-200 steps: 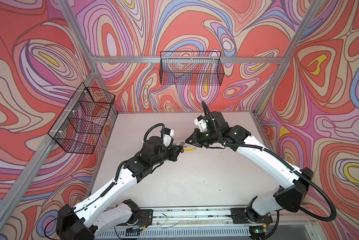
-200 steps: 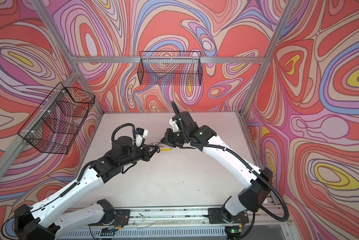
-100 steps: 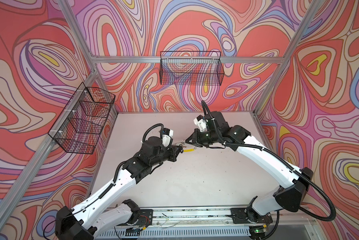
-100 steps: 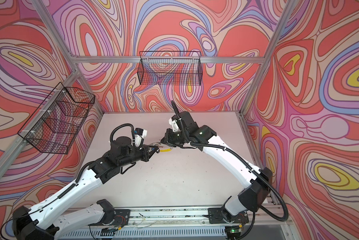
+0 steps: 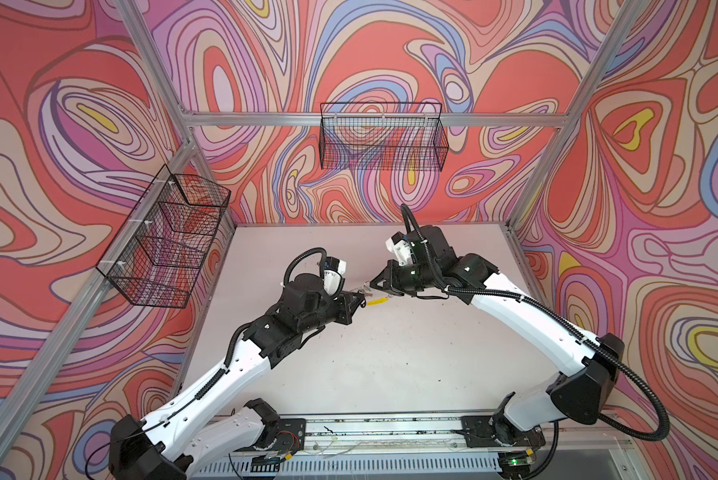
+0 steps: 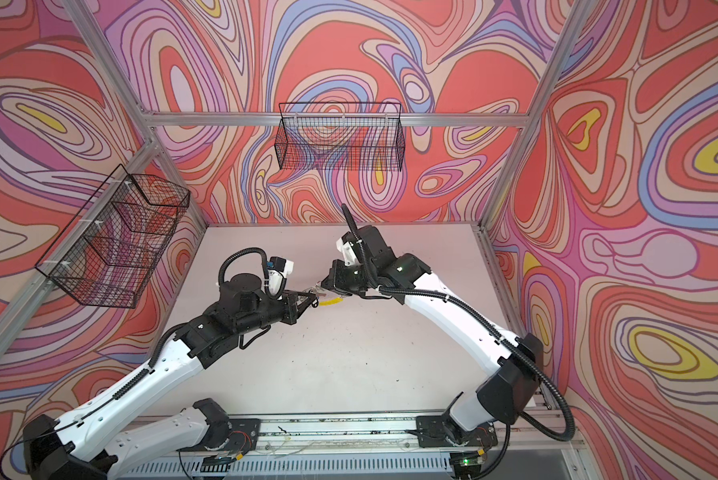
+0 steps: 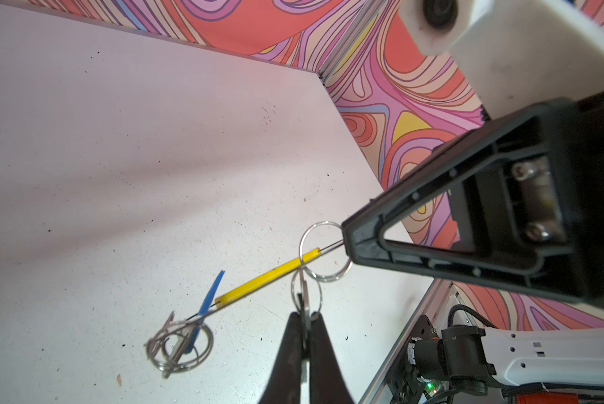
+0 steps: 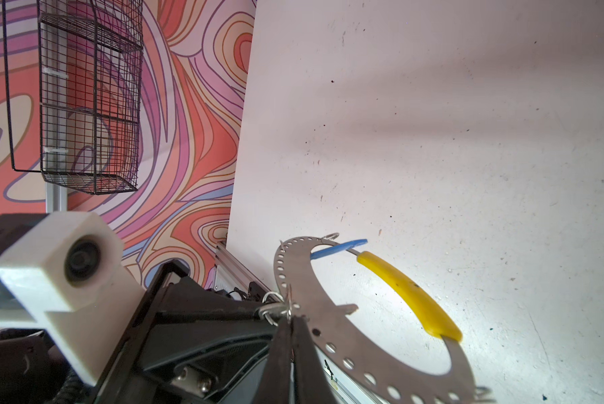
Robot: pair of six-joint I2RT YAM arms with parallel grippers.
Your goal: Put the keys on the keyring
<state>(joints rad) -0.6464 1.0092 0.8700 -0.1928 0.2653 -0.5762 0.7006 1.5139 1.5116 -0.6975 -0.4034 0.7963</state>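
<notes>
Now the right end effector (image 8: pixel 291 320) clamps the large perforated grey metal keyring (image 8: pixel 290 266), yellow-sleeved, above the tabletop (image 8: pixel 433 140); the left end effector (image 7: pixel 305 316) pinches a small silver split ring (image 7: pixel 305 290) at its rim. Misalignment could snag or drop it.

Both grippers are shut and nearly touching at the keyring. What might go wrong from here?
The left gripper pinches only the edge of a small split ring; it may twist or slip out during threading. Its tips sit close to the right gripper, which clamps the keyring, so a small move might knock them together. The blue tag hangs loose beside the yellow sleeve and could swing into the way.
</notes>
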